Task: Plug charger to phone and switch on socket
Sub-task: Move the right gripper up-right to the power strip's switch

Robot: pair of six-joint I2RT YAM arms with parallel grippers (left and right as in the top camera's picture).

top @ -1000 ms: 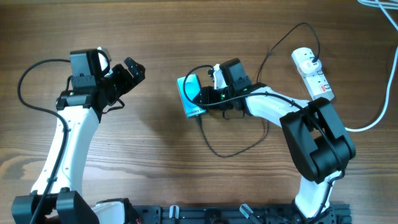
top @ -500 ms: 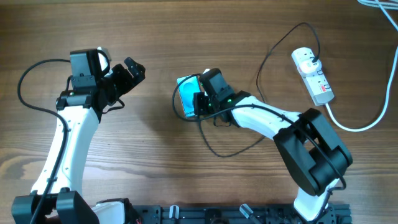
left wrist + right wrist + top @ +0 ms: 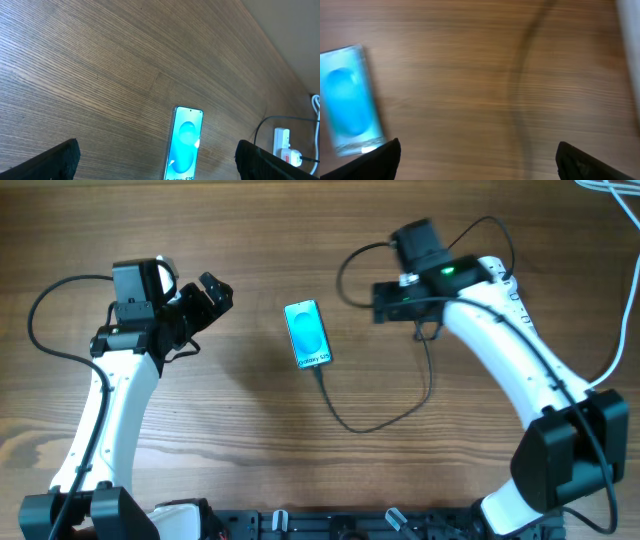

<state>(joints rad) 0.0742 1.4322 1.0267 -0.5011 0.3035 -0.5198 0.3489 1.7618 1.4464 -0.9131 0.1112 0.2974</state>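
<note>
1. On the wooden table (image 3: pixel 240 455), your right gripper (image 3: pixel 392 302) hangs to the right of the phone. Its fingers are spread wide and empty, probably left free for a switch.
2. Your left gripper (image 3: pixel 205 292) hovers well apart at the left, likewise spread and empty, out of the way.
3. The socket (image 3: pixel 285 150) lies far right, partly hidden under the right arm in the overhead view.
4. The phone (image 3: pixel 307 333) lies flat mid-table, screen up.
5. The charger (image 3: pixel 360 430) loops from the phone's bottom edge. Its tip looks seated, so the switch is what's left.
</note>
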